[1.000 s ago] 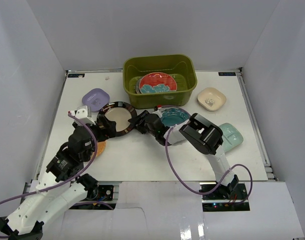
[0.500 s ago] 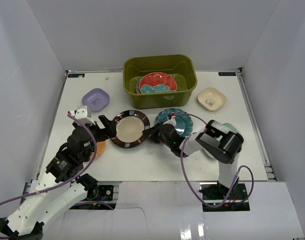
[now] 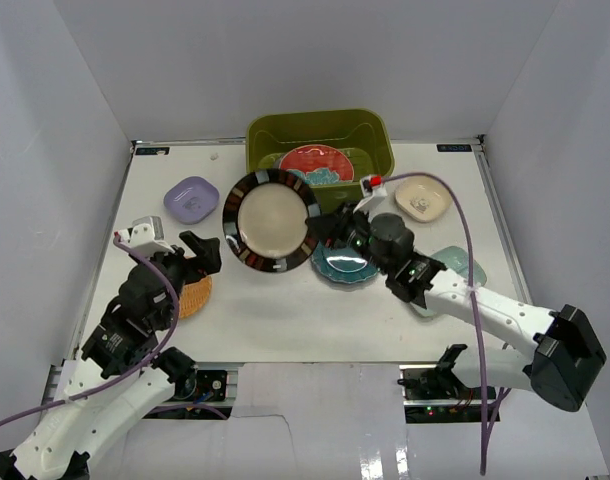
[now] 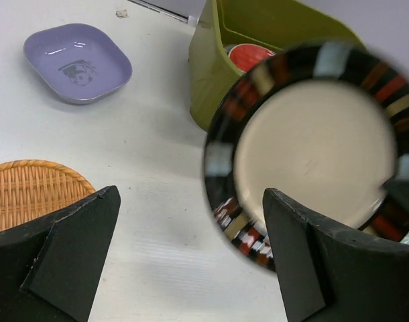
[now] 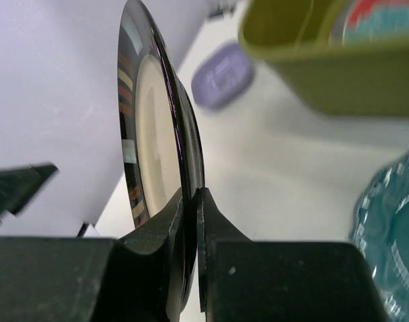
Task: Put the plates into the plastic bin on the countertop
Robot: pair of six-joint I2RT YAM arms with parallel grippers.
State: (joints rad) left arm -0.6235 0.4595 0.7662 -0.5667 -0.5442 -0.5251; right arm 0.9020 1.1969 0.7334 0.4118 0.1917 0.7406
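On countertop, bin holds red plate; right gripper clamps black-rimmed plate, left gripper gapes empty.

No writing can be read here; the small dark stickers at the far corners of the flat white countertop are too tiny to make out.
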